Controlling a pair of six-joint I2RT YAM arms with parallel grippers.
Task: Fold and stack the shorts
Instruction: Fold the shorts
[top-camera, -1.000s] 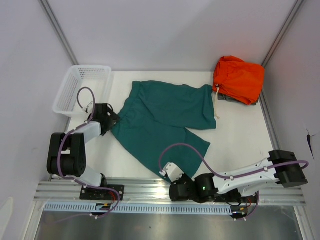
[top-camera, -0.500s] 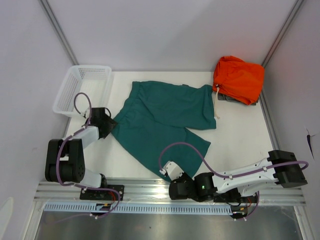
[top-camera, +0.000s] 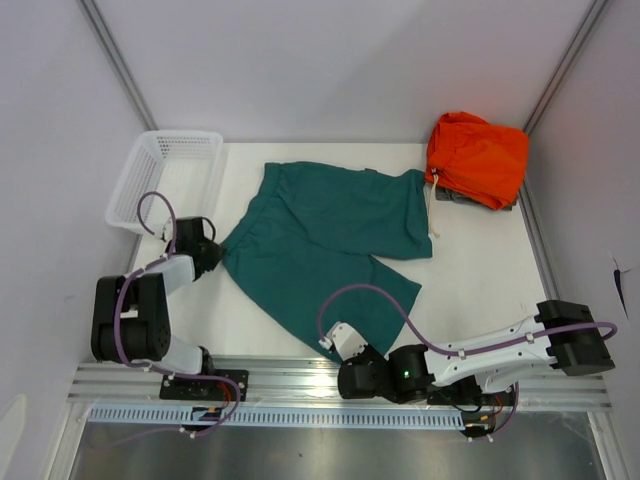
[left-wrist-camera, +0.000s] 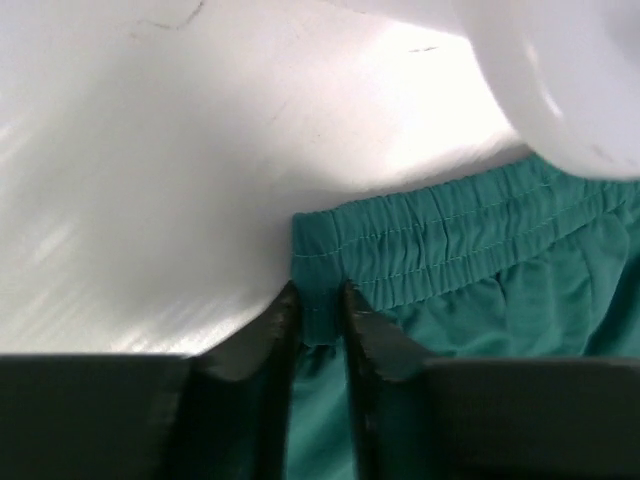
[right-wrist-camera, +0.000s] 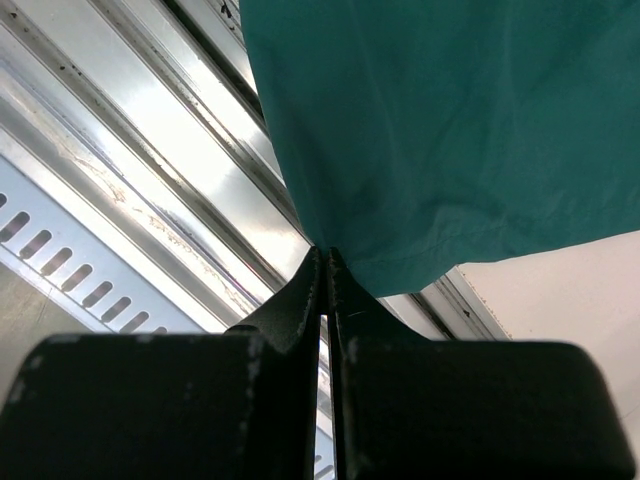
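**Shorts pinned at one edge, left gripper closing**

Shorts (top-camera: 325, 235) of teal-green cloth lie spread flat across the middle of the white table (top-camera: 480, 280). One leg runs toward the near edge, and its hem (right-wrist-camera: 400, 265) drapes past the table edge over the metal rail (right-wrist-camera: 150, 170).

The left gripper (top-camera: 212, 254) sits low at the left side of the cloth. In the left wrist view its dark fingers (left-wrist-camera: 262, 345) stand close together, with the corner of the elastic waistband (left-wrist-camera: 430, 240) between them. The left gripper is still closing on the shorts. Beyond that corner the tabletop shows white, with no cloth on it.

The right gripper (right-wrist-camera: 323, 275) is at the near edge, low over the rail. Its two fingers are pressed together on the lowest point of the hem, so it grips the shorts.

A white basket (top-camera: 165, 175) stands at the far left corner, apart from the cloth and just beyond the left arm. An orange garment (top-camera: 478, 158) sits bundled in the far right corner, just beside the far right corner of the shorts.

White tabletop shows in a wide band to the right of the shorts and in the near right area. A narrower strip runs along the left side, near the left arm.
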